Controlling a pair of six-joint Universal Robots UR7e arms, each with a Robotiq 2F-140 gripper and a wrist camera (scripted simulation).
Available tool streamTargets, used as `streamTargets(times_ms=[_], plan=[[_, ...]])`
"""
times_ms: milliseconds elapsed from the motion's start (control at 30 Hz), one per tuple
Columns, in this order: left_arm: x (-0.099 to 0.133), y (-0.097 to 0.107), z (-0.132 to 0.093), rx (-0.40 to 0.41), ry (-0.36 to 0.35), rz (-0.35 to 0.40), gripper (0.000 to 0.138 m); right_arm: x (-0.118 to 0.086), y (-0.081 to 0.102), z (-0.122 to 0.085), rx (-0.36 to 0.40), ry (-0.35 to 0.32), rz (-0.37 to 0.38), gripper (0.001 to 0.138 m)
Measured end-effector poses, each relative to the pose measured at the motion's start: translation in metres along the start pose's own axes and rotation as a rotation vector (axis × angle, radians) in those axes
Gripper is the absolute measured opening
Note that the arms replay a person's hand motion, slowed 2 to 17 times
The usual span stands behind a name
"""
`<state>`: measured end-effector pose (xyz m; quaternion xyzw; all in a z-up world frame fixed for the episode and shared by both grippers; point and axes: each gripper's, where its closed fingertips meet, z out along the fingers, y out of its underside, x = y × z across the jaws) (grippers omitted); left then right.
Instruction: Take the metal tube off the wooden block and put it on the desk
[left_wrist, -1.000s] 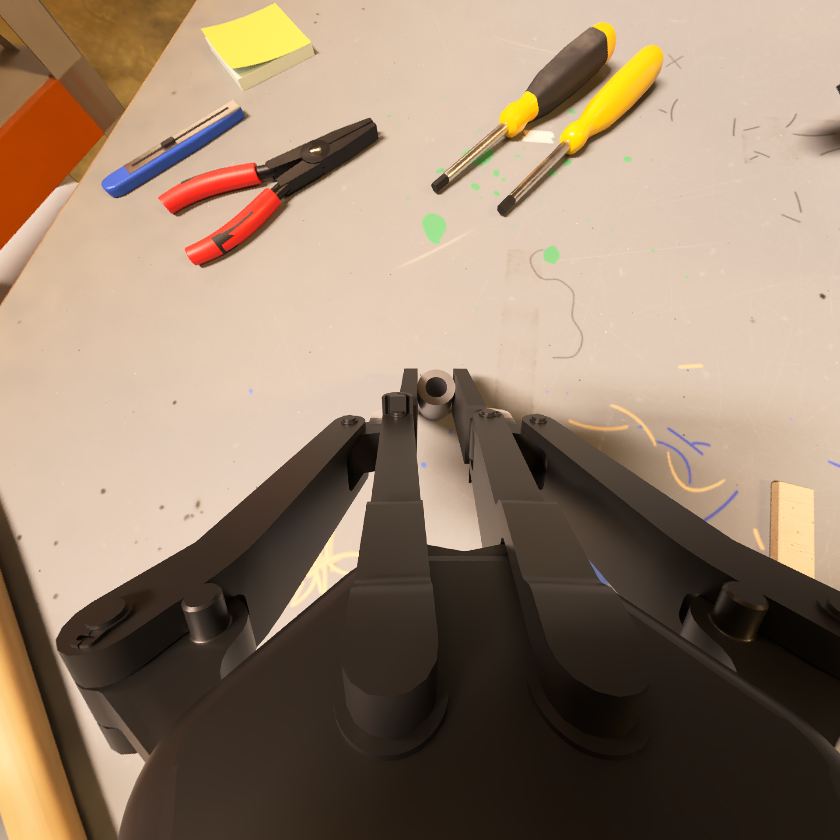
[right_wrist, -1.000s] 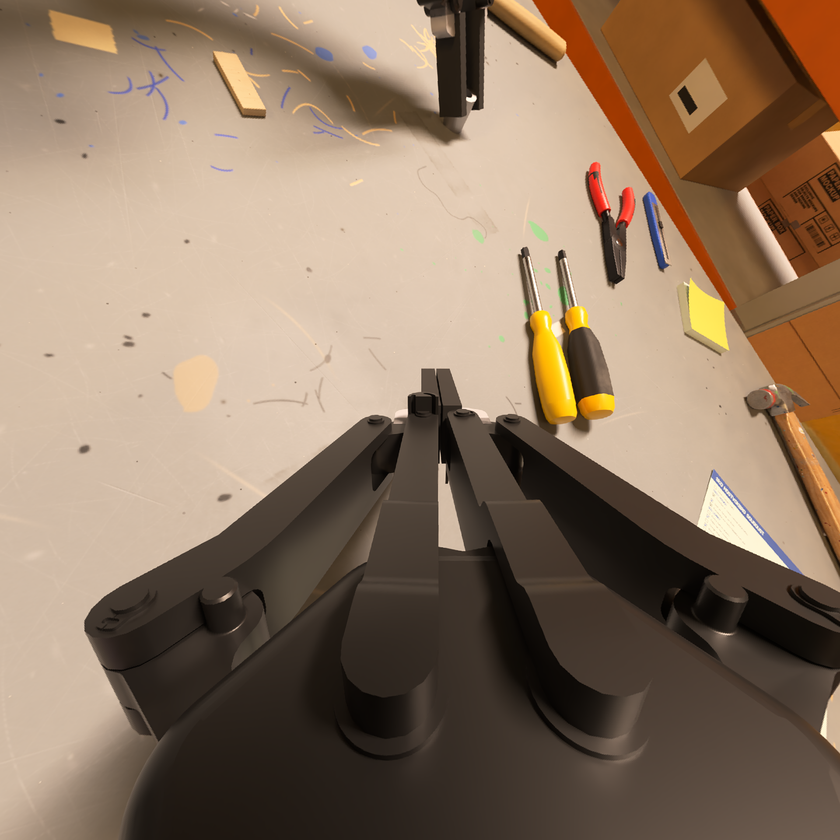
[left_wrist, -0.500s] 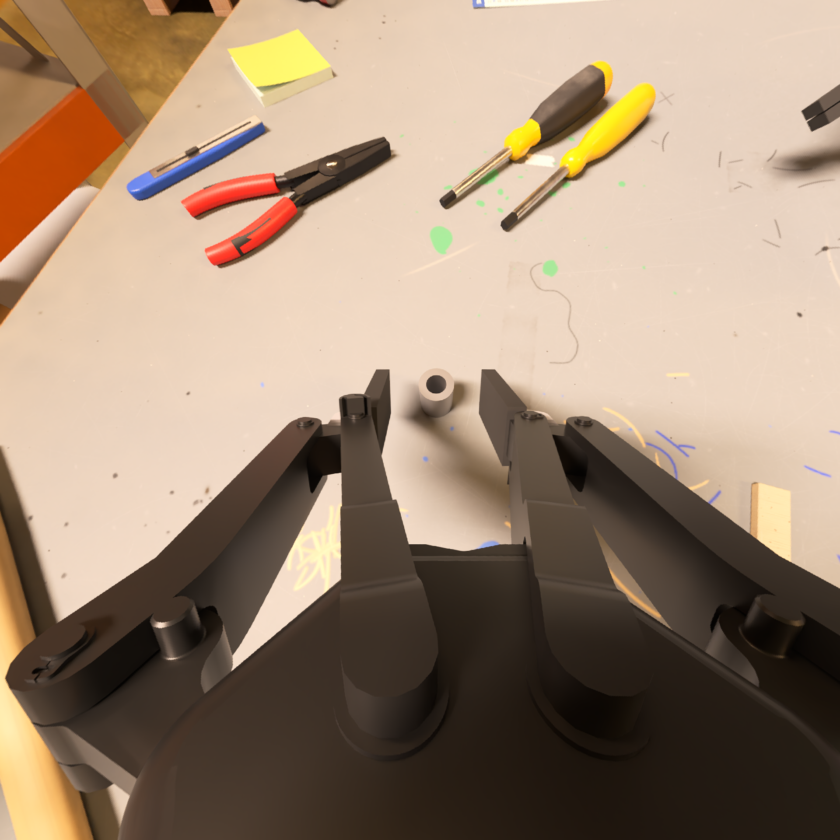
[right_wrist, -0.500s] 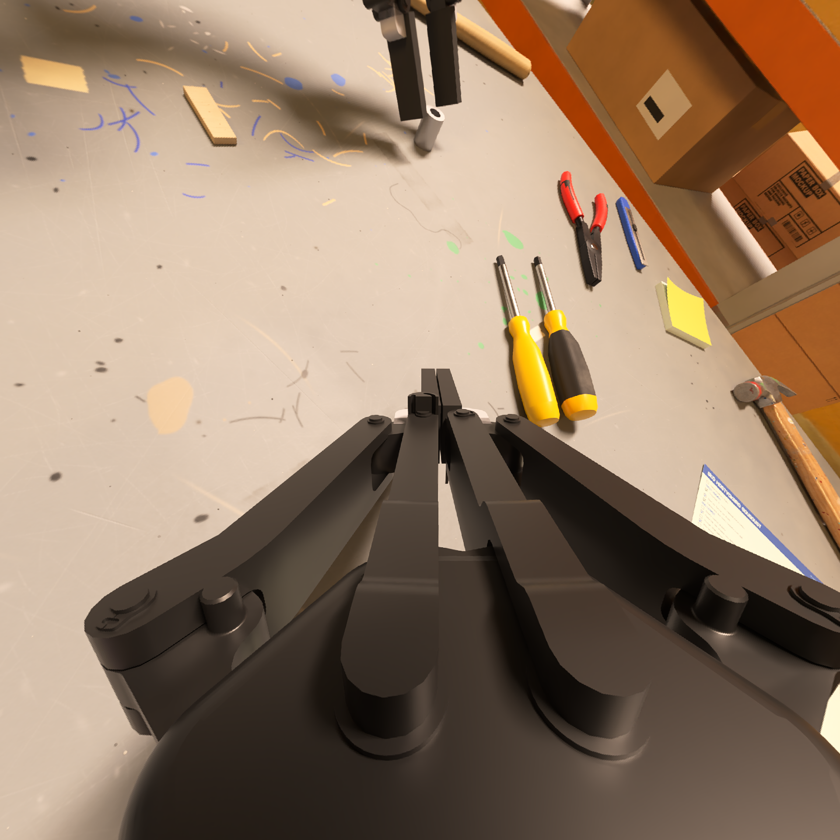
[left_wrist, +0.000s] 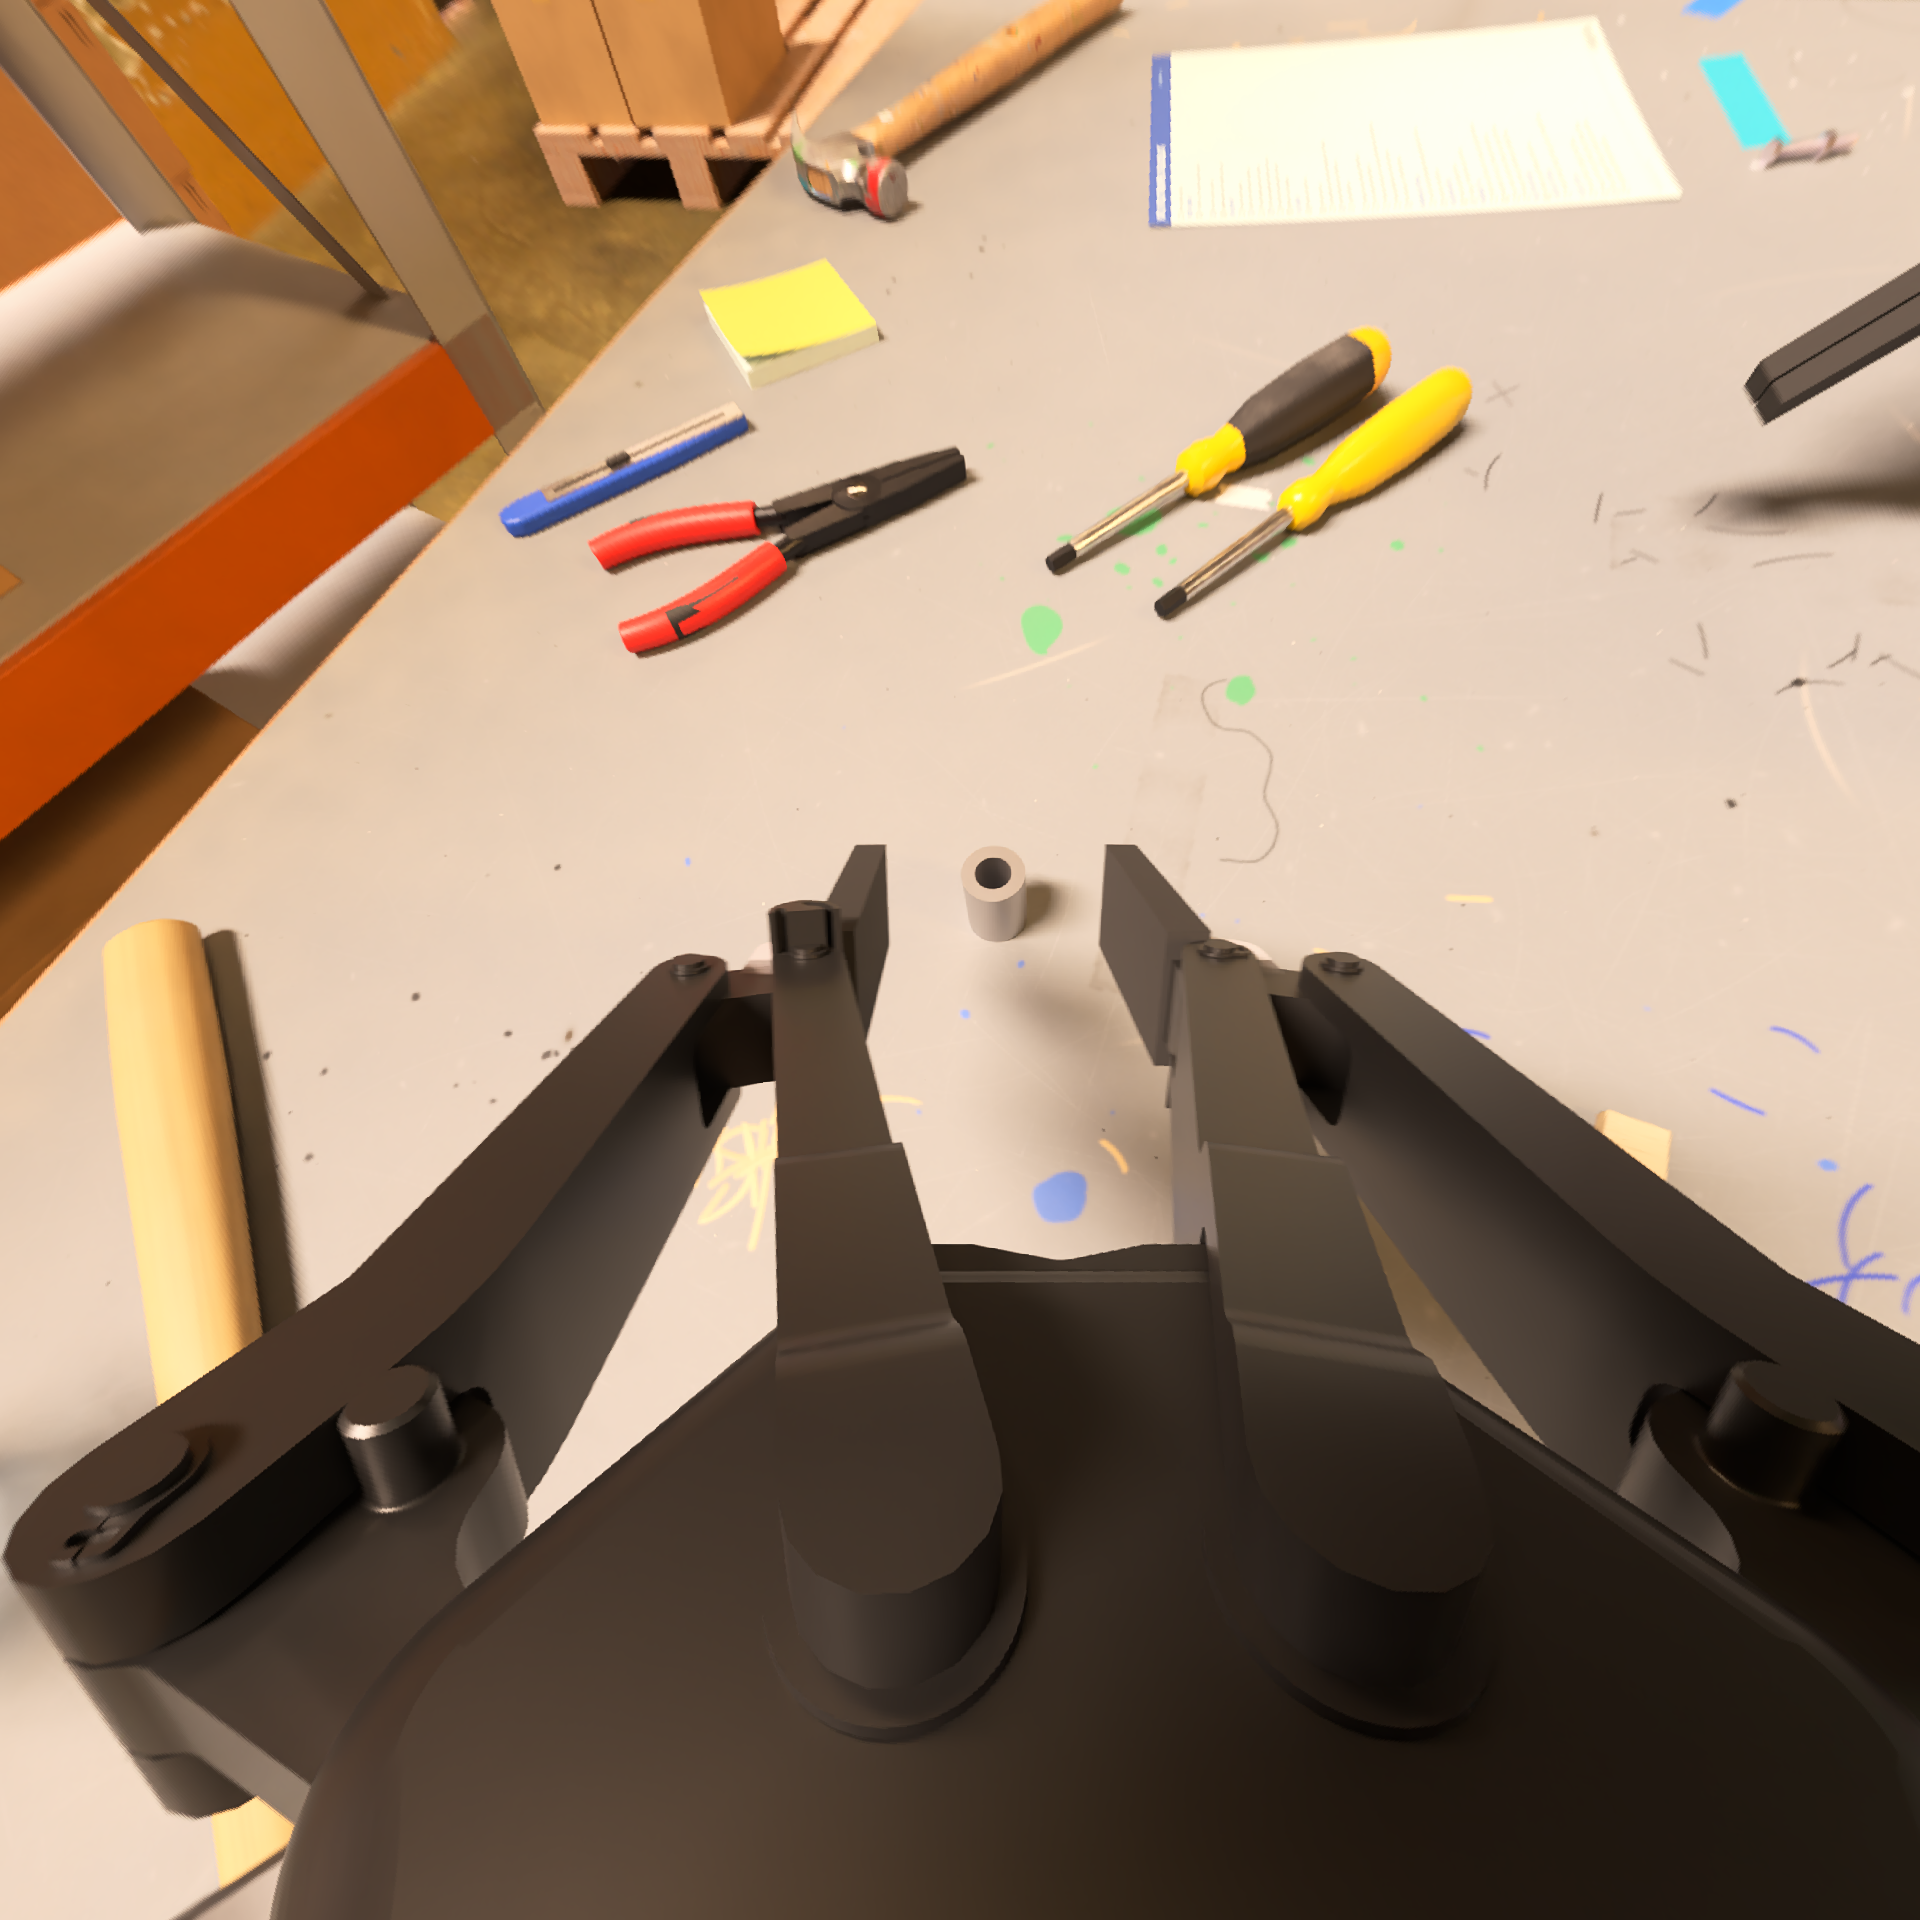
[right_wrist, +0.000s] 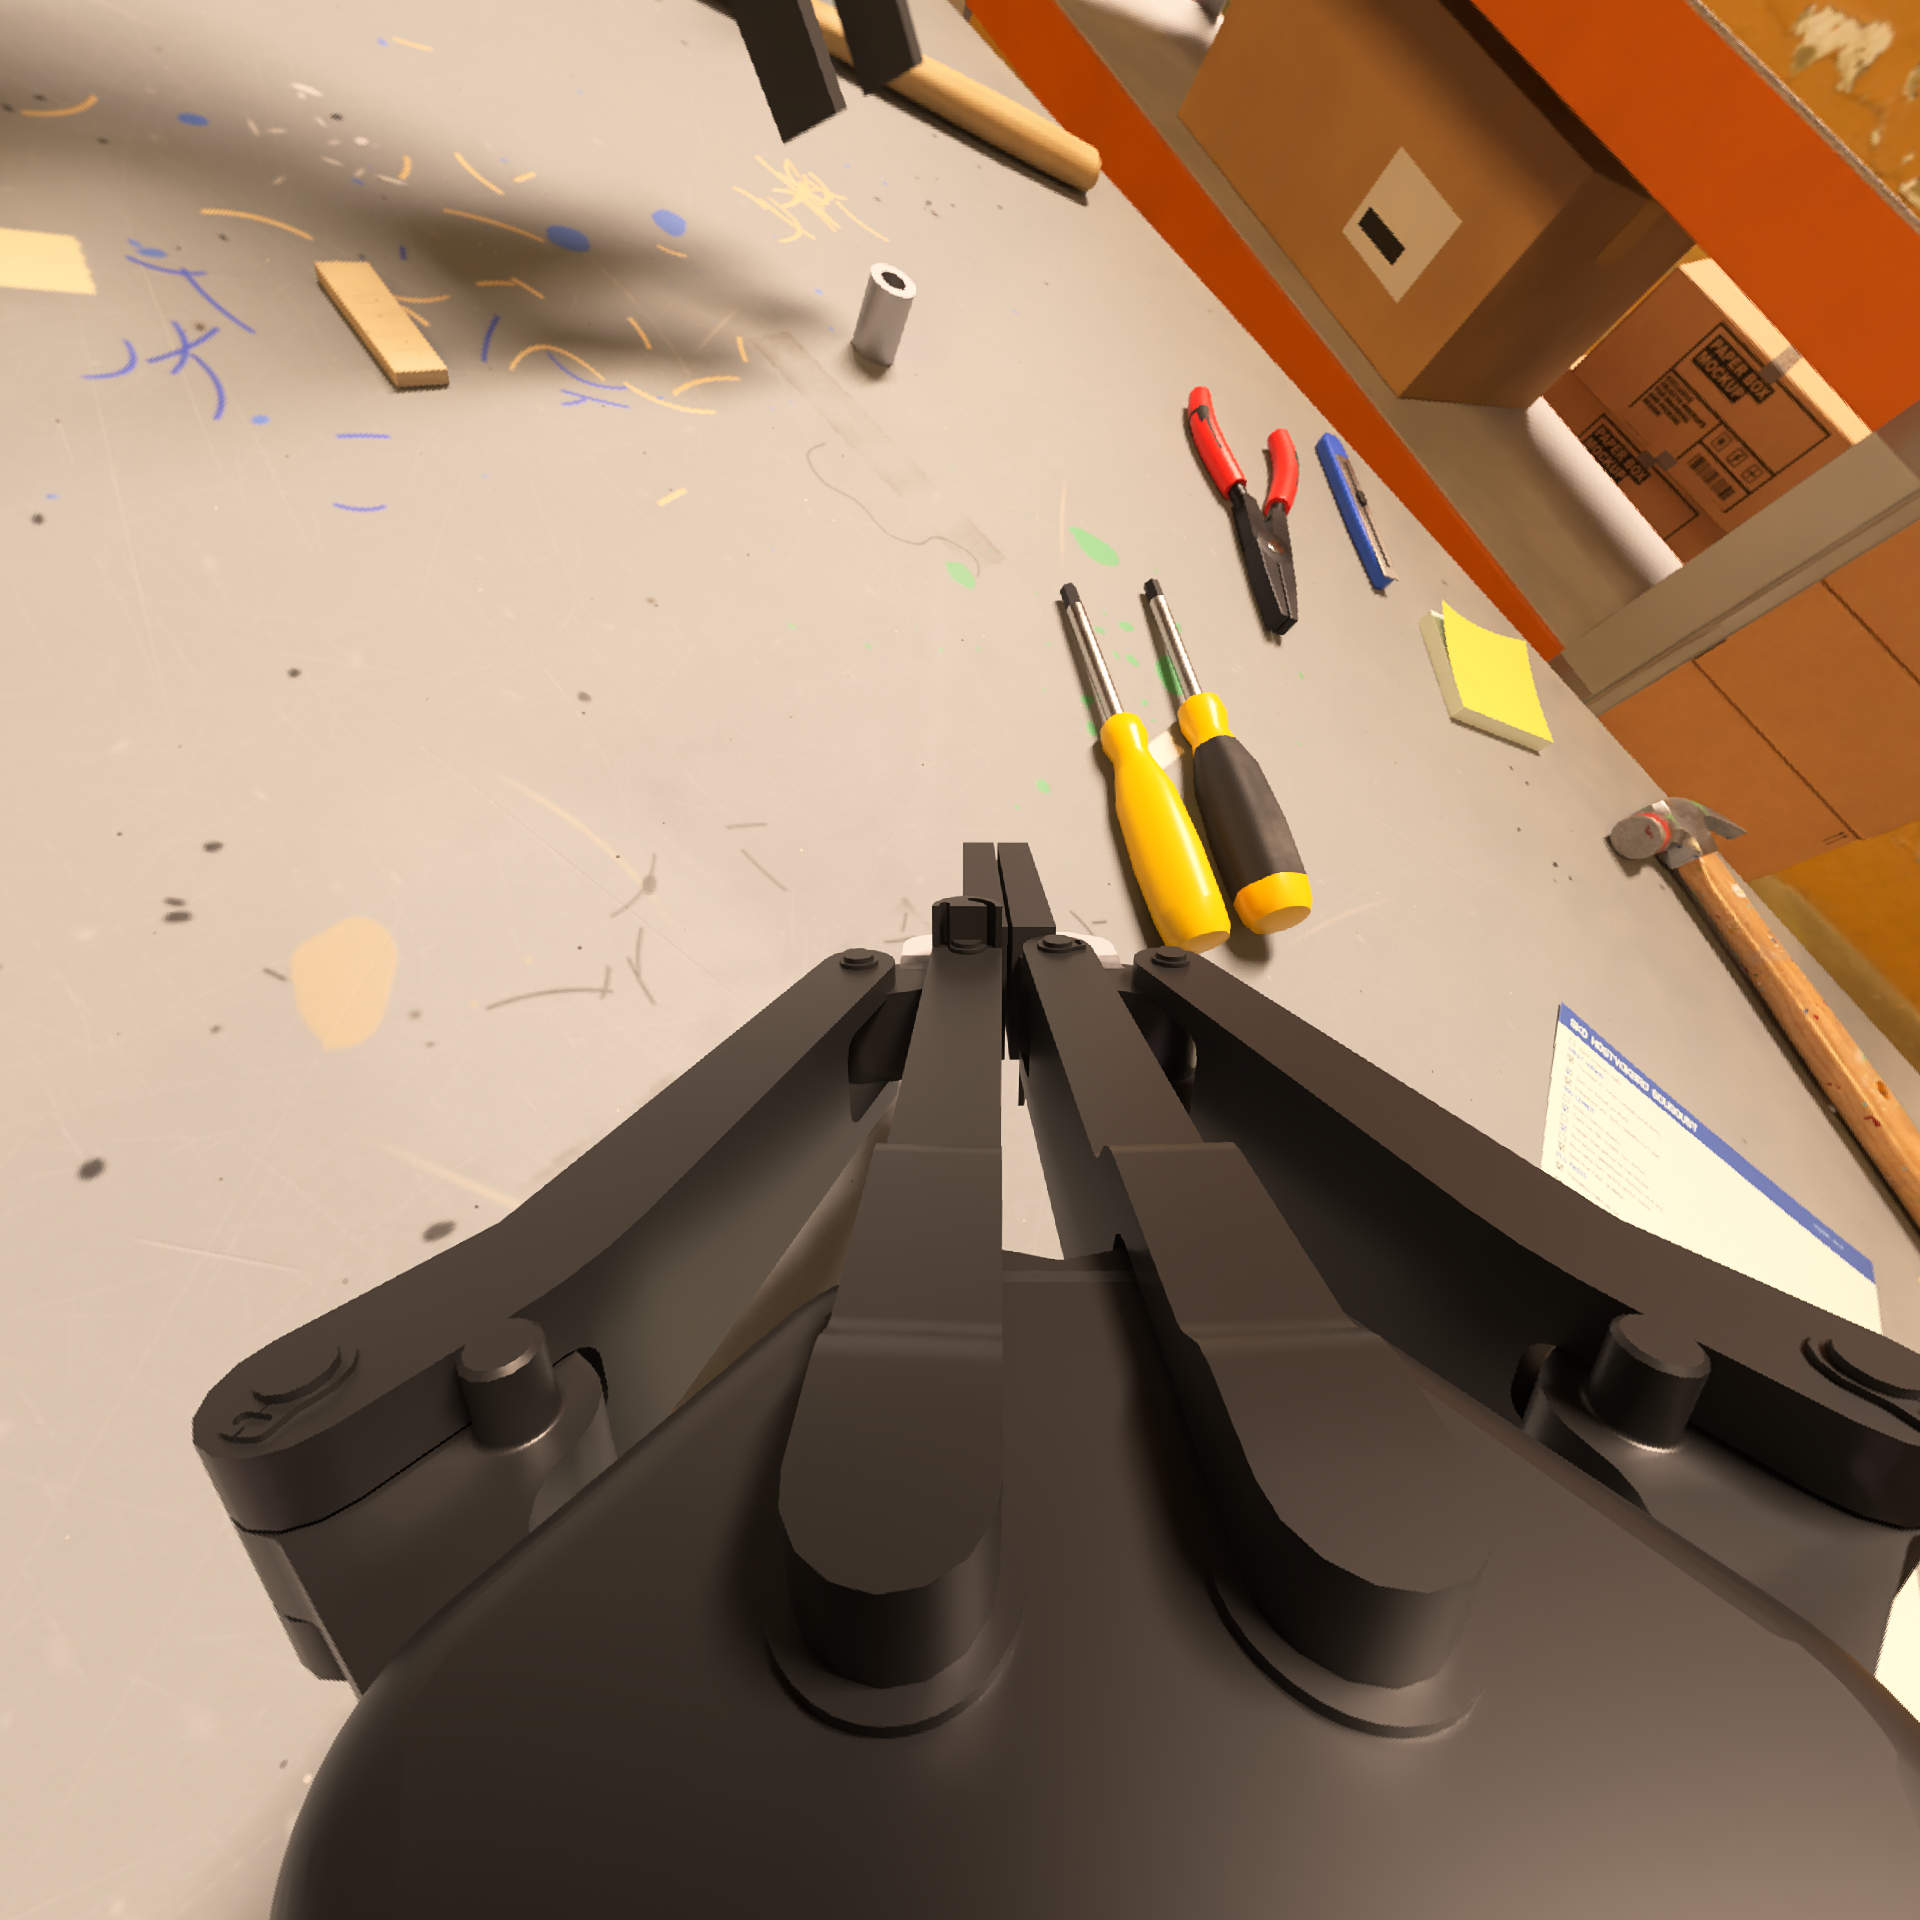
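The short grey metal tube (left_wrist: 994, 894) stands upright on the grey desk (left_wrist: 520, 831), free of both fingers. My left gripper (left_wrist: 994, 868) is open and raised above the tube, which shows in the gap between its fingertips. The tube also shows in the right wrist view (right_wrist: 883, 312), standing alone below the left gripper's fingers (right_wrist: 800, 62). A flat wooden block (right_wrist: 381, 324) lies on the desk to the tube's right; part of it shows in the left wrist view (left_wrist: 1636, 1138). My right gripper (right_wrist: 997, 868) is shut and empty, far from the tube.
Two screwdrivers (left_wrist: 1278, 457), red-handled pliers (left_wrist: 769, 540), a blue utility knife (left_wrist: 623, 468), yellow sticky notes (left_wrist: 790, 317), a hammer (left_wrist: 935, 114) and a paper sheet (left_wrist: 1403, 125) lie beyond the tube. A wooden dowel (left_wrist: 177, 1153) lies at the left. Orange shelving with cardboard boxes (right_wrist: 1455, 208) borders the desk.
My left gripper opened and let go of the tube, then rose and pulled back; the tube stays standing on the desk. The right gripper stayed shut while its view shifted slightly.
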<state>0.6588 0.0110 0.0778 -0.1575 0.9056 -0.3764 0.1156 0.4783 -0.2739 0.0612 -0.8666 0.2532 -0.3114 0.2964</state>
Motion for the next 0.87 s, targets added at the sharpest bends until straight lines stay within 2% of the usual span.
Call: streamTargets(times_ms=[167, 400, 567, 867], plan=[[0.007, -0.005, -0.027, 0.076, -0.055, -0.027, 0.026, 0.003, -0.002, -0.002, 0.014, 0.017, 0.049, 0.002], [0.029, -0.008, -0.063, 0.202, -0.099, -0.056, 0.002, 0.003, -0.009, -0.003, 0.051, 0.023, 0.131, 0.001], [0.045, -0.002, -0.082, 0.248, -0.121, -0.089, 0.001, 0.002, -0.014, -0.003, 0.072, 0.028, 0.178, 0.001], [0.069, 0.024, -0.100, 0.248, -0.168, -0.151, 0.001, -0.006, -0.027, -0.003, 0.114, 0.020, 0.253, 0.001]])
